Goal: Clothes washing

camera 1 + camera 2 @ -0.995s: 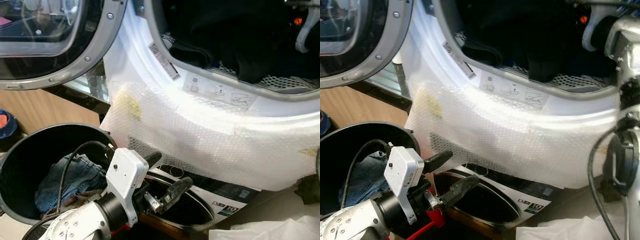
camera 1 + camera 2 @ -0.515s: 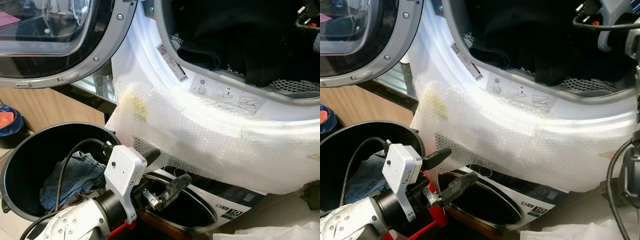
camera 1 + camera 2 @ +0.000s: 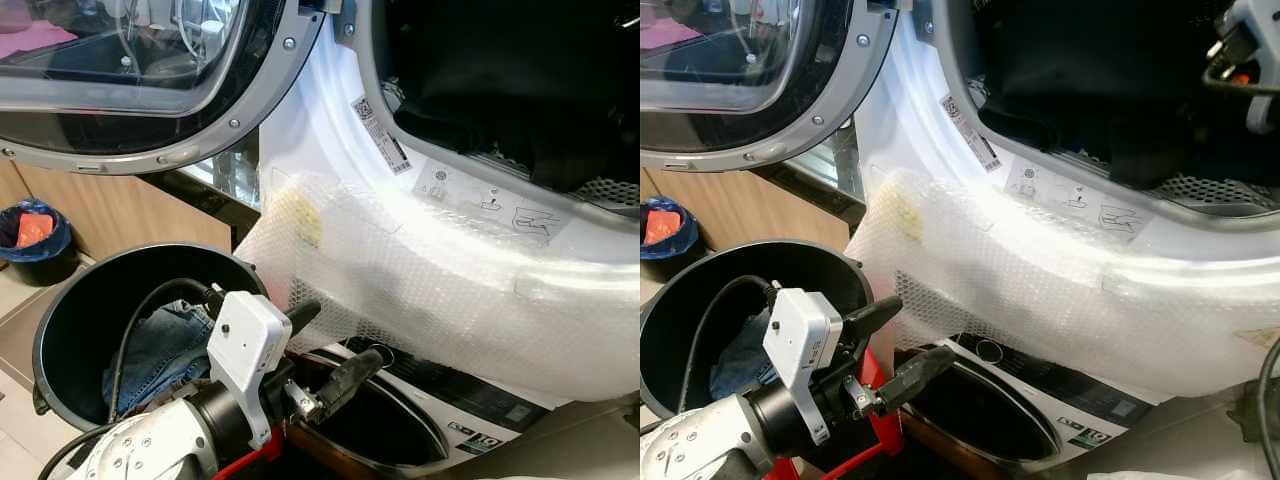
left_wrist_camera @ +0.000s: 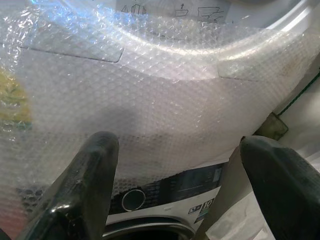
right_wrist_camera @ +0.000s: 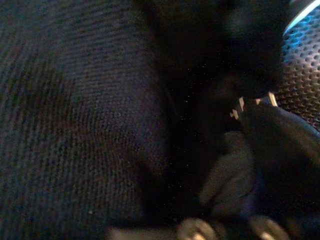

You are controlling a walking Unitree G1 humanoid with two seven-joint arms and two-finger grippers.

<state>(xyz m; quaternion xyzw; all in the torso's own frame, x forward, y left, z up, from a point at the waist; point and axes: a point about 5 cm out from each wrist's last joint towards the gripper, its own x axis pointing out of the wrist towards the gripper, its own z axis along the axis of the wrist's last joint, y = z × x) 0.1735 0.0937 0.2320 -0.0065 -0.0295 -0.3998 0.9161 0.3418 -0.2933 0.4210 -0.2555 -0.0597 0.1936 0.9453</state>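
Observation:
The upper washer's drum point(image 3: 600, 185) stands open, with dark clothes point(image 3: 500, 90) heaped inside. My right arm point(image 3: 1246, 50) reaches into the drum at the top right. Its wrist view is pressed close against dark woven cloth point(image 5: 85, 110), with the drum's perforated wall point(image 5: 302, 65) beside it. At the lower left, a black basket point(image 3: 70, 320) holds blue jeans point(image 3: 165, 345). My left gripper point(image 3: 328, 348) hovers just right of the basket's rim, open and holding nothing. It points at the bubble wrap point(image 4: 165, 100) on the washer front.
The round glass door point(image 3: 130, 80) hangs open at the upper left, above the basket. Bubble wrap point(image 3: 430, 300) covers the white front below the drum. A lower machine with a dial and panel point(image 3: 480, 410) sits beneath. A small blue bin point(image 3: 35, 235) stands by the wooden cabinet.
The camera has swung, so the door, washer and basket all sit further right in the picture. My left gripper keeps the same open pose. Less of the right arm shows.

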